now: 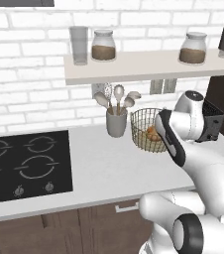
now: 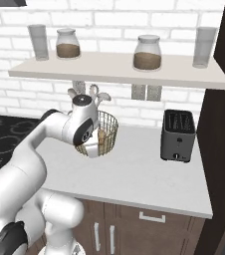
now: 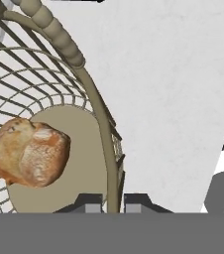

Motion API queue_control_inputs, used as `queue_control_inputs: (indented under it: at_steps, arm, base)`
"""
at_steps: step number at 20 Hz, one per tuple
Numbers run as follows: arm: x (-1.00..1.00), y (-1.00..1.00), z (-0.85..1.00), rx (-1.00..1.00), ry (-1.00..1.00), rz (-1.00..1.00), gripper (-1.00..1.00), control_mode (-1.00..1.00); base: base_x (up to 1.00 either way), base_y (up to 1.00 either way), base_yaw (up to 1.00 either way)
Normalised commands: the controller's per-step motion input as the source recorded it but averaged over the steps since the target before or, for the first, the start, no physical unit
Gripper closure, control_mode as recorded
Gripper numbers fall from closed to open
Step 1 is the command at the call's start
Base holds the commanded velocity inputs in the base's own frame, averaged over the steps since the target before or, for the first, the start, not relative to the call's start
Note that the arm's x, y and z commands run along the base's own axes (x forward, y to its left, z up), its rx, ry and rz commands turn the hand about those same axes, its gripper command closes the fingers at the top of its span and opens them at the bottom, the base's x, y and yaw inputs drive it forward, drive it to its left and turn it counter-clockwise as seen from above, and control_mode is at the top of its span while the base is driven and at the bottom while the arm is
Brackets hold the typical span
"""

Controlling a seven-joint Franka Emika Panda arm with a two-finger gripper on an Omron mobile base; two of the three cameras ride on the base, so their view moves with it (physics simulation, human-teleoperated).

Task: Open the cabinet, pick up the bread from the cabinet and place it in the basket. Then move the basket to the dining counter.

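Left base view: the wire basket (image 1: 146, 130) is seen on the white worktop (image 1: 104, 168) beside the utensil cup (image 1: 116, 121), with the bread (image 1: 152, 134) inside. Right base view: the hand (image 2: 92, 148) is lowered at the basket's near rim. Hand view: the fingertips (image 3: 88, 203) are closed on the basket rim, one either side of it; the bread rests on the basket floor.

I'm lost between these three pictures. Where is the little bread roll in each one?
Left base view: bread inside the wire basket, right of centre, partly behind the arm.
Right base view: a sliver through the mesh, left of centre, beside the wrist.
Hand view: lower left, on the basket floor.
Shared landmark: the basket's rim.
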Motion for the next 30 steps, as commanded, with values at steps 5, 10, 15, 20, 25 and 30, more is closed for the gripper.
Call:
queue_control_inputs:
  at_steps: [5, 10, 15, 20, 25, 30]
  arm:
    - [0.0, 0.0, 0.0, 0.0, 0.0, 0.0, 1.0, -1.0]
    - [0.0, 0.0, 0.0, 0.0, 0.0, 0.0, 1.0, 1.0]
    - [0.0, 0.0, 0.0, 0.0, 0.0, 0.0, 1.0, 1.0]
    - [0.0, 0.0, 0.0, 0.0, 0.0, 0.0, 1.0, 1.0]
    - [0.0, 0.0, 0.0, 0.0, 0.0, 0.0, 1.0, 1.0]
    - [0.0, 0.0, 0.0, 0.0, 0.0, 0.0, 1.0, 1.0]
  base:
    - [0.0, 0.0, 0.0]
    - [-0.62, -0.04, 0.0]
    - [-0.98, -0.09, 0.0]
    - [-0.47, -0.01, 0.34]
    - [-0.29, -0.17, 0.93]
    - [-0.17, -0.15, 1.0]
